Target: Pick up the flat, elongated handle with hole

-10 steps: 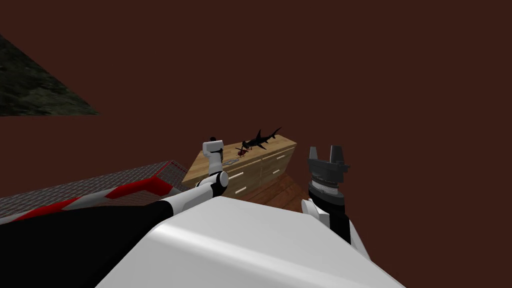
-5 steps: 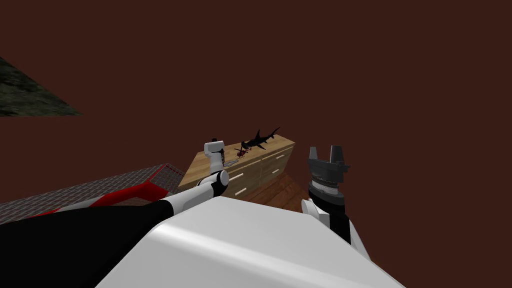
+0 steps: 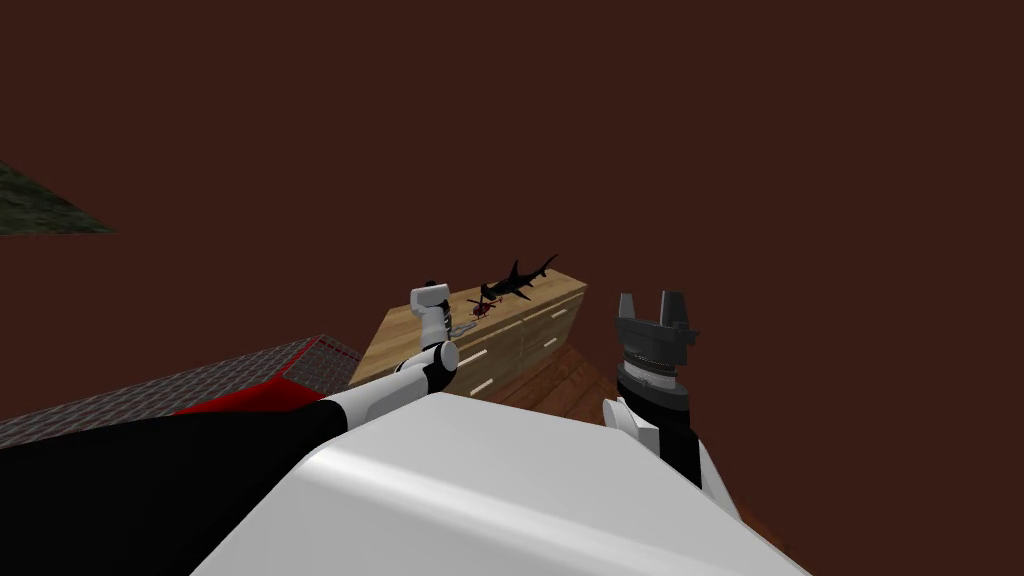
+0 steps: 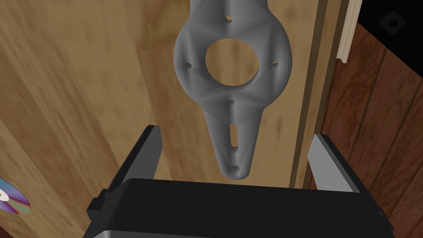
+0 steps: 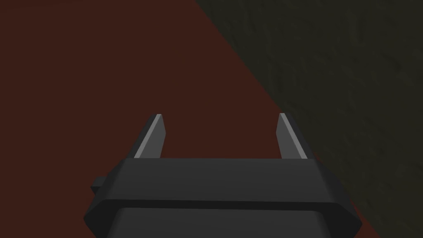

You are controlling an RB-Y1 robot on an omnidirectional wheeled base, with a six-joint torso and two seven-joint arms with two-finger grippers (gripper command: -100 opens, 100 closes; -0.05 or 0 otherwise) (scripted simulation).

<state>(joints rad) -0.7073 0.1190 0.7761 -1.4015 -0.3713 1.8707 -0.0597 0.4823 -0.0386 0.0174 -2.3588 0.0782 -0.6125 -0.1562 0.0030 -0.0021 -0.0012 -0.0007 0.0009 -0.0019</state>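
Left gripper, jaws wide, is hovering over the dresser's grey handle, probably stiff and light, best pinched across its narrow tail, while the right gripper is idling wide.

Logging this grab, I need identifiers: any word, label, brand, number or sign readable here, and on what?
None can be read.
The grey handle under the open left claw bears only holes and a slot.
The shiny disc shows colours, no print.
The shark and the small red toy on the dresser are too small to tell.
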